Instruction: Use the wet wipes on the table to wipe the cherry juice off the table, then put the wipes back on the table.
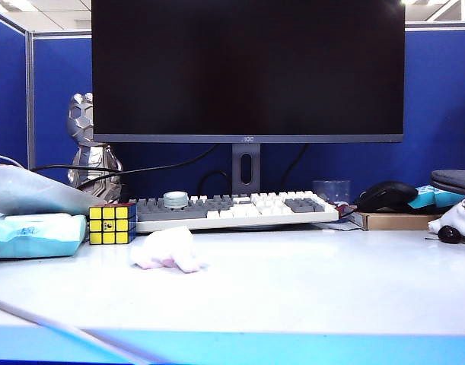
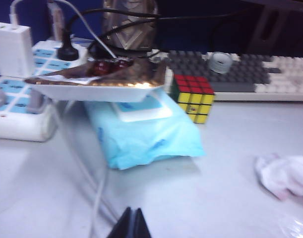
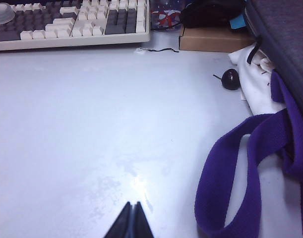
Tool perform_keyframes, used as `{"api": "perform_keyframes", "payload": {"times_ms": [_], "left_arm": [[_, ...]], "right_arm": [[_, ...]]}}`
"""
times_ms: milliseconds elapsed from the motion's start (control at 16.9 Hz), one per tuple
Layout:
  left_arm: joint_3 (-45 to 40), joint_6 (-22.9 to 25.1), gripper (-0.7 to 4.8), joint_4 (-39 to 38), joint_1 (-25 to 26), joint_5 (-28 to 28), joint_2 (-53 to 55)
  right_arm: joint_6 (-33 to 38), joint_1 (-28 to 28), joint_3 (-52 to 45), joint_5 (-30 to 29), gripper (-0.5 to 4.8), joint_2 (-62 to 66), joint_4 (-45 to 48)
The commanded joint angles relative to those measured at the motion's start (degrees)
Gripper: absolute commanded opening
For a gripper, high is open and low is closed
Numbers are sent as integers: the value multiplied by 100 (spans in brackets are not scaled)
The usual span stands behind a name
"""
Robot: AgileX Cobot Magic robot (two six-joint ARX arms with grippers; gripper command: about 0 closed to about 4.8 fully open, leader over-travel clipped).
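While both tools (image 2: 133,224) (image 3: 132,220) sit closed, a few cherries (image 2: 107,65) lie in the tray (image 2: 99,91).

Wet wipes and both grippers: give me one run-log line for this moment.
wet wipes: crumpled on table, right of colour cube | left gripper: shut, empty | right gripper: shut, empty | juice: none clearly seen

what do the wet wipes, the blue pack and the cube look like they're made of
The wet wipes: thin soft cloth or paper, matte white with a pink tinge, crumpled into a limp lump on the table.
The blue pack: likely thin plastic film, light blue and slightly shiny, with creased, puffy sides.
The cube: hard plastic by the look, glossy coloured tiles in a black grid.
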Motion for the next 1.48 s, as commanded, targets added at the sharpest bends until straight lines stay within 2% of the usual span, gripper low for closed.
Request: {"api": "perform_keyframes", "payload": {"times_ms": [59,118,236,1476], "left_arm": [[-4,28,-2,-109,55,0,-15],[-4,120,-2,-120,57,0,-15],[-4,717,-2,-120,59,2,-15],[-4,667,4,-98,55,2,-15]], "right_arm": [[17,-2,-2,2,-4,-2,22],[17,-2,-2,4,-4,-2,24],[17,-2,-2,4,-4,-2,24],[17,-2,-2,4,-4,-2,22]]}}
